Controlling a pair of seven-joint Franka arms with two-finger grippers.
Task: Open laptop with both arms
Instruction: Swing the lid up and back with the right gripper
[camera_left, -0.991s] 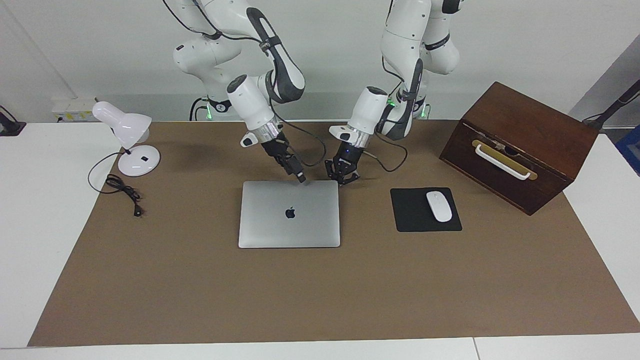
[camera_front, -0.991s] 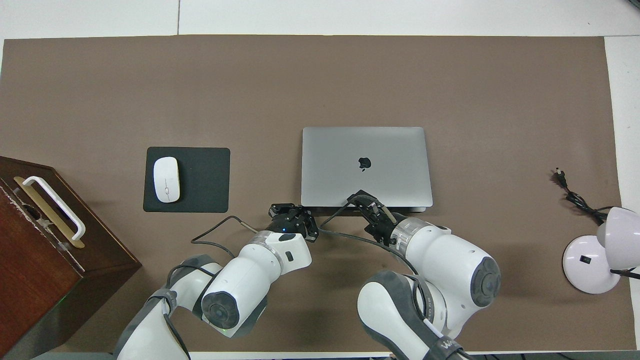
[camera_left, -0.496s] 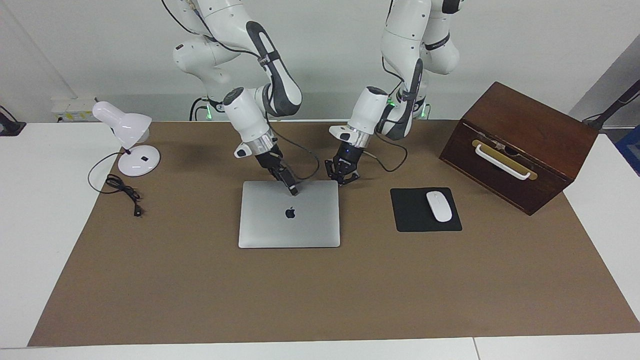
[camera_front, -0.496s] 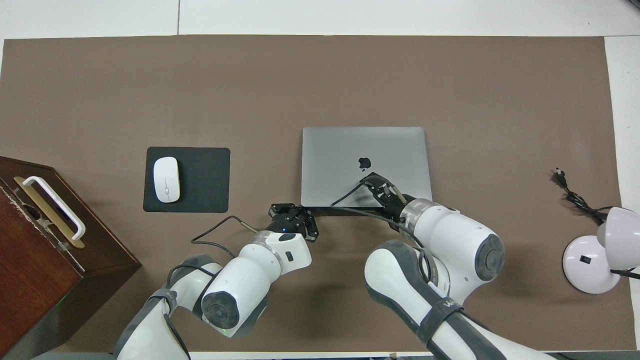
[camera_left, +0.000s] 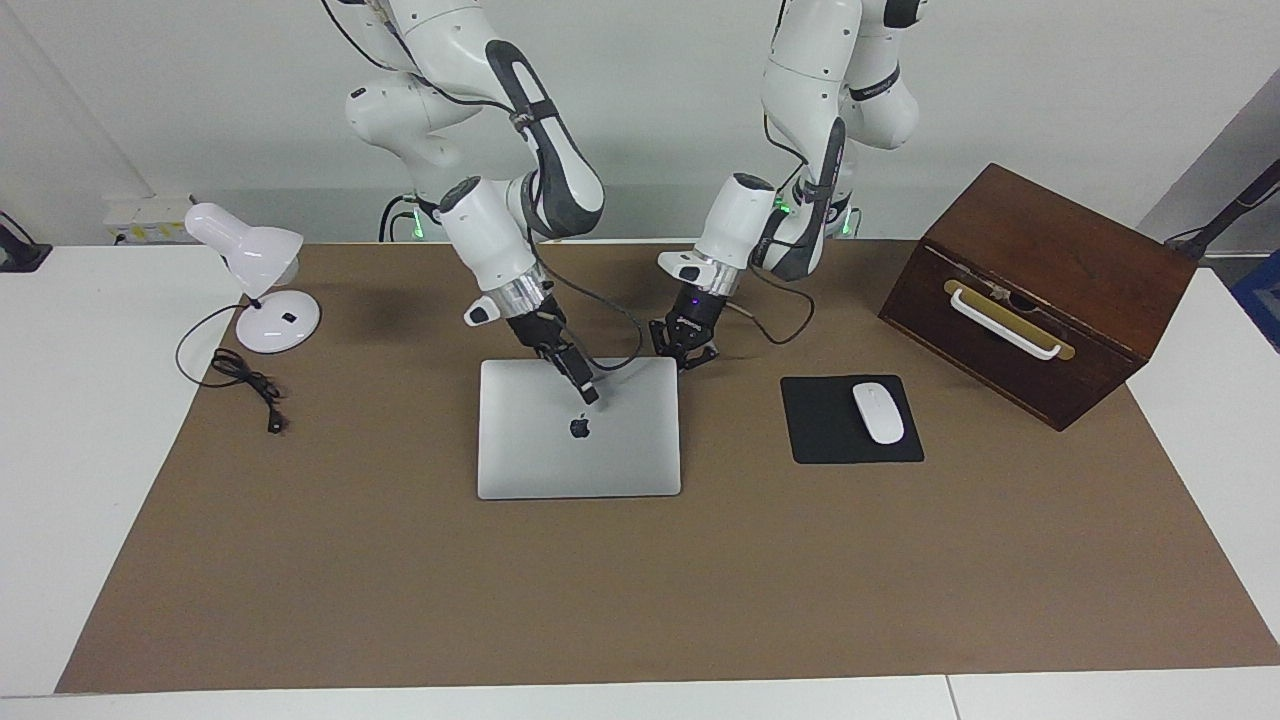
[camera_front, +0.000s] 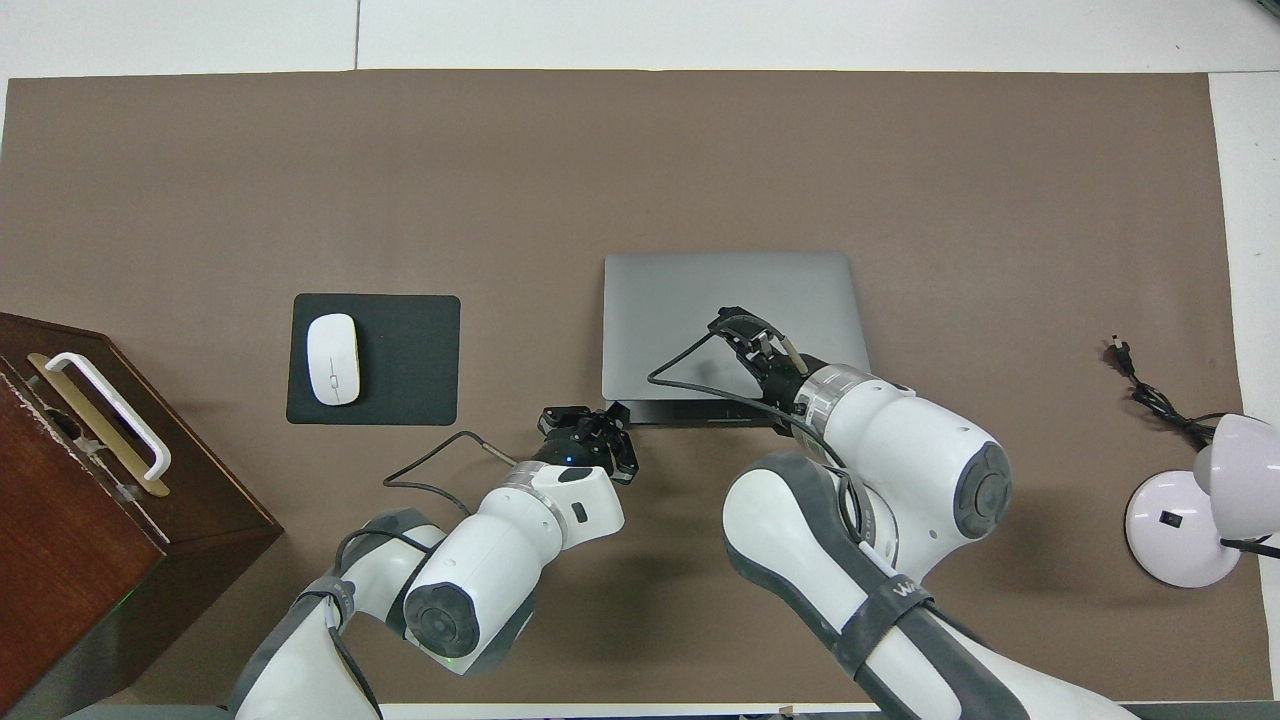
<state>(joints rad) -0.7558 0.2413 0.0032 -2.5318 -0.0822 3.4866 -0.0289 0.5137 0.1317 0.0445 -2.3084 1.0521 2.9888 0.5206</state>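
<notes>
The silver-grey laptop lies mid-table on the brown mat, and it also shows in the overhead view. Its lid edge nearer to the robots is raised a little, and a dark gap over the base shows there. My right gripper is over the lid beside the apple logo. In the overhead view the right gripper hides the logo. My left gripper is low at the laptop's corner nearer to the robots, toward the left arm's end. It shows there in the overhead view too.
A black mouse pad with a white mouse lies beside the laptop toward the left arm's end. A wooden box with a white handle stands past it. A white desk lamp and its cable are at the right arm's end.
My right gripper has moved from the lid's edge nearer to the robots to over the lid by the logo. That lid edge has risen slightly. The left gripper has stayed in place.
</notes>
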